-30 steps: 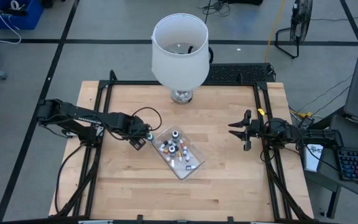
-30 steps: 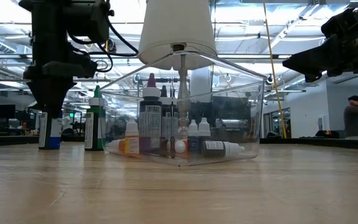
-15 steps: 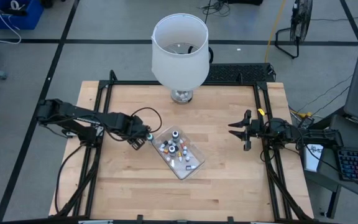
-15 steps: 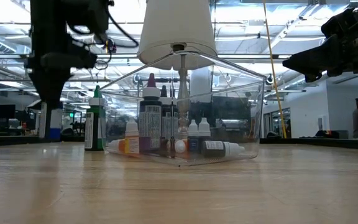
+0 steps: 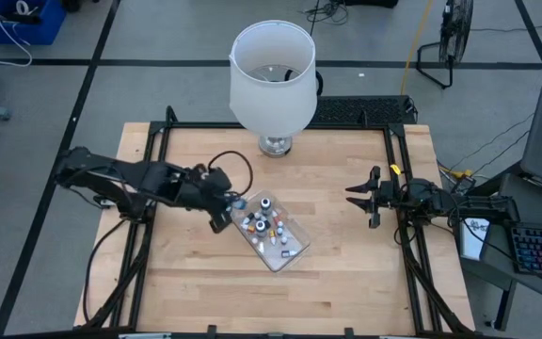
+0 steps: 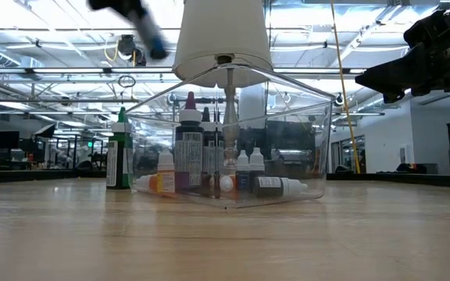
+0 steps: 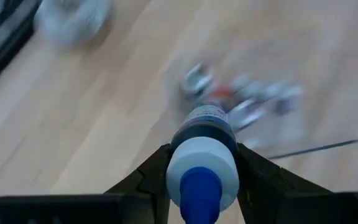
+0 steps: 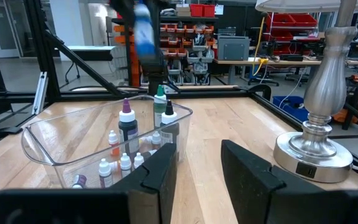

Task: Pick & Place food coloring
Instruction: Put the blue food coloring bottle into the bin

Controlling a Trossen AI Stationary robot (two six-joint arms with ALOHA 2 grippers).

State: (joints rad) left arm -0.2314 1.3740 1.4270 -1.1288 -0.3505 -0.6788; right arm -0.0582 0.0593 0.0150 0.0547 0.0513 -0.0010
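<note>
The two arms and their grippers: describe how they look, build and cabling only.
Both arms are dark, jointed and slim. The left arm trails a thin black cable that loops above its wrist. The left gripper has two dark wedge-shaped fingers. The right gripper has black pointed fingers, with a small yellow mark behind it; up close, its fingers are broad and matte black.

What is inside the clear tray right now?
The clear tray holds a cluster of small dropper bottles, some upright, some lying flat. An exact count is not possible because they overlap. A green-capped bottle stands outside it.
</note>
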